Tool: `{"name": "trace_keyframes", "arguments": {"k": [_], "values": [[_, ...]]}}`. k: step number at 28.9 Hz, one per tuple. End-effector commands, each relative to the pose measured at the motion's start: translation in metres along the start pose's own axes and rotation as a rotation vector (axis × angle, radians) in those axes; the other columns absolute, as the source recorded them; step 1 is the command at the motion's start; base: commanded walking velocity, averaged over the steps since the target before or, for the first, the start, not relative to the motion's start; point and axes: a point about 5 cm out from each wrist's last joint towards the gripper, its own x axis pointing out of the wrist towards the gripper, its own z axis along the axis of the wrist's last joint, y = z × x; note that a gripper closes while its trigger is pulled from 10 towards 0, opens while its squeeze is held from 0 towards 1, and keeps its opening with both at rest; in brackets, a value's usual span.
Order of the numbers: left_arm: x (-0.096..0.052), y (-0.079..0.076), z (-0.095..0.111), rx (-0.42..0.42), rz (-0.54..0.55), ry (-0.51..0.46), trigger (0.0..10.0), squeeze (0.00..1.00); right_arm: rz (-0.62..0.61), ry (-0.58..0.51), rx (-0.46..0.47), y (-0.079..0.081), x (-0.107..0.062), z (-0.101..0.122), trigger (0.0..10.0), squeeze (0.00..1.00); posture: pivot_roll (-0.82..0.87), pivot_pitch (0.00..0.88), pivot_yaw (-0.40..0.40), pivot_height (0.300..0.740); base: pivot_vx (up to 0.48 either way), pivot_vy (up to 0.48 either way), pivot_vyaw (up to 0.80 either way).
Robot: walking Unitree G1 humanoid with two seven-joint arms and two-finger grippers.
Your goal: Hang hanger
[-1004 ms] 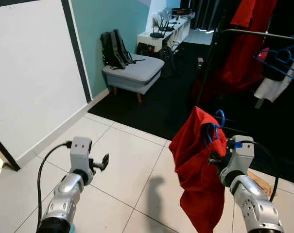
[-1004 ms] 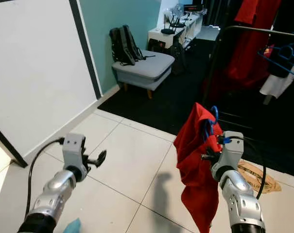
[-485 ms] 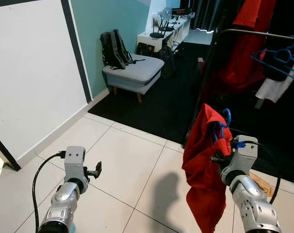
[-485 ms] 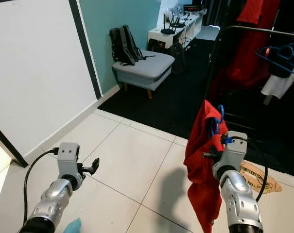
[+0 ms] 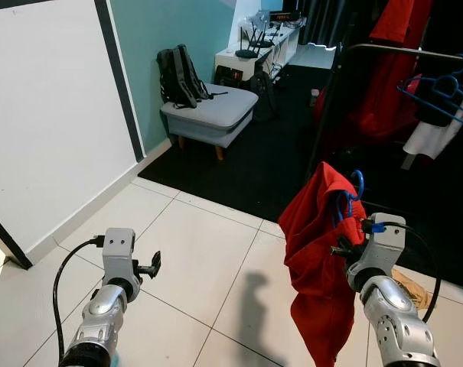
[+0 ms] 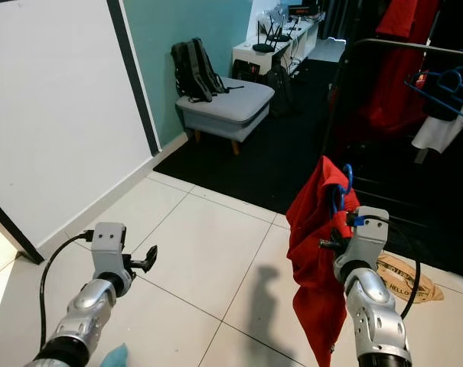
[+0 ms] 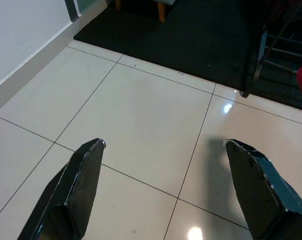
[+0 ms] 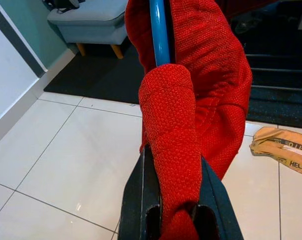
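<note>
The right gripper (image 5: 344,246) jaws squeeze a blue hanger (image 5: 346,200) wearing a red shirt (image 5: 317,260), near the clothes rack (image 5: 399,52). Left gripper (image 5: 151,266) jaws are wide open.

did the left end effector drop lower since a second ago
Yes. The left end effector now sits lower and slightly further left against the black carpet edge, which has barely shifted in the left eye view.

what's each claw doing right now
Left claw: open, holding nothing, over the tiled floor.
Right claw: closed on the blue hanger with the red garment draped over it.
</note>
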Motion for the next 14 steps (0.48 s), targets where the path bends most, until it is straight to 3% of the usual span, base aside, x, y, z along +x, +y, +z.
{"name": "trace_keyframes", "arguments": {"k": [1,14], "values": [[-0.0034,0.0102,-0.007,0.002,0.023,0.032,10.0,0.0,0.003,-0.041,0.0,0.0034,0.002,0.005,10.0,0.0,0.01,0.0,0.028,0.74,0.0,0.0,0.0],[0.0009,0.0091,-0.0008,0.025,0.035,0.002,10.0,0.0,-0.014,-0.044,0.004,-0.0029,0.0037,0.0067,10.0,0.0,0.0,0.02,0.015,0.74,0.0,0.0,0.0]]}}
